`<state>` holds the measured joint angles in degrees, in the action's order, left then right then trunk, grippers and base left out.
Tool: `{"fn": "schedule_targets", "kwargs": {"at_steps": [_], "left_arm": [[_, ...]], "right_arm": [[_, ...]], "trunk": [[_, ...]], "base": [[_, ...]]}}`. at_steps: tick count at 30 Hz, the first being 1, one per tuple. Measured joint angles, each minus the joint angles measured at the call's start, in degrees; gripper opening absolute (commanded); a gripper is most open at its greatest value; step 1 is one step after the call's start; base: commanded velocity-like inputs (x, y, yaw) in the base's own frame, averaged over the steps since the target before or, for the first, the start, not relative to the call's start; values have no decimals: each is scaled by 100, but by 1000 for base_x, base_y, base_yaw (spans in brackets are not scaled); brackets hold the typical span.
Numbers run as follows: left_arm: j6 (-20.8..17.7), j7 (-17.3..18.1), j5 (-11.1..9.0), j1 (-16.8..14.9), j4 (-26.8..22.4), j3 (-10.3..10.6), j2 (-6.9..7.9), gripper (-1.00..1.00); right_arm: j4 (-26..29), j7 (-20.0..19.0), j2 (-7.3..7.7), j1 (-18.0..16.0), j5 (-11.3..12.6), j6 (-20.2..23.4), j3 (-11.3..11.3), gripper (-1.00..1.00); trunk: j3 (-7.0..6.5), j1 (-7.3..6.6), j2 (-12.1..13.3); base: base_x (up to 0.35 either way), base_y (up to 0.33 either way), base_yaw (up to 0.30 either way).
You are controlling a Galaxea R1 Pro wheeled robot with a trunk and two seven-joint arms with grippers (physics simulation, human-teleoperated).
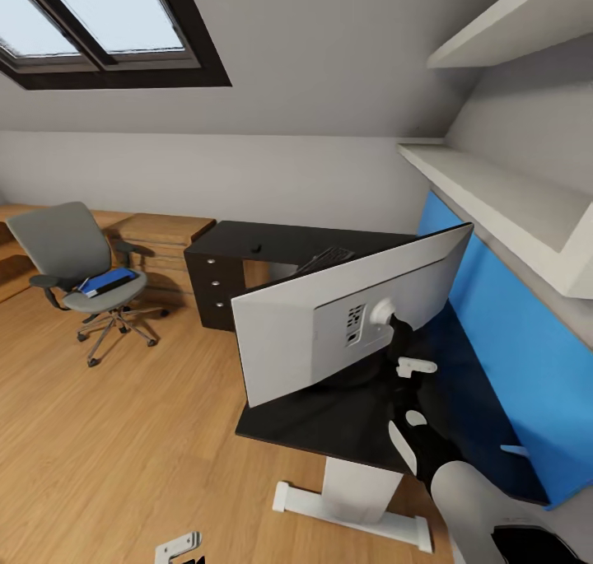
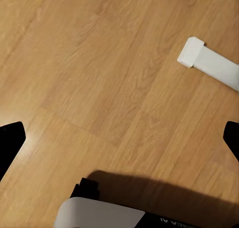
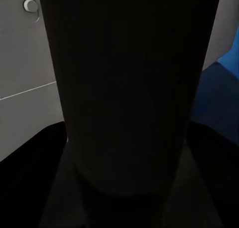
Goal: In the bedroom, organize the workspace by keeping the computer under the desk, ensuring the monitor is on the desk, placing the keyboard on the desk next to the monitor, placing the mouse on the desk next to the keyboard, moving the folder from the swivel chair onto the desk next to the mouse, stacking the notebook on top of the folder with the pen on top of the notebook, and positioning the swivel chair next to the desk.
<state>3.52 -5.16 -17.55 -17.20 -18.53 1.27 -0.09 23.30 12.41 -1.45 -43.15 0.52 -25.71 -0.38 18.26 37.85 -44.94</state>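
Head view: monitor (image 1: 329,325) stood on the near wing of the glossy black desk (image 1: 329,424), white back turned to the camera and tilted, slim stand behind it met by the right gripper (image 1: 409,358), probably to steady or turn the screen toward the room; whether those fingers were clamped on the stand could not be told. Keyboard (image 1: 325,259) half hidden past the monitor's top edge, farther along the desk. Swivel chair (image 1: 78,268) parked well apart on the wooden floor (image 1: 123,432), blue folder (image 1: 109,282) lying on its seat, not yet carried over. Left wrist view: left gripper (image 2: 119,138) hung low over bare floorboards, dark fingertips (image 2: 10,140) spread wide and holding nothing, white foot of the desk leg (image 2: 209,63) nearby. Right wrist view: dark monitor stand (image 3: 129,88) pressed right up to the lens, white screen back (image 3: 25,63) beside it; dark fingers on either side of the stand, grip impossible to judge.
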Motion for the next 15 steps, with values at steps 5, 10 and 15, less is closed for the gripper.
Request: {"fn": "schedule_targets", "kwargs": {"at_steps": [5,10,15], "left_arm": [[0,-1,-1,0,0,0,0,100],[0,-1,-1,0,0,0,0,100],[0,0,-1,0,0,0,0,100]], "right_arm": [[0,-1,2,0,1,0,1,-100],[1,-1,4,0,3,0,1,-100],[1,-1,6,0,3,0,1,-100]], "trunk": [[0,0,0],[0,0,0],[0,0,0]], "base": [[0,-1,0],[0,0,0],[0,0,0]]}}
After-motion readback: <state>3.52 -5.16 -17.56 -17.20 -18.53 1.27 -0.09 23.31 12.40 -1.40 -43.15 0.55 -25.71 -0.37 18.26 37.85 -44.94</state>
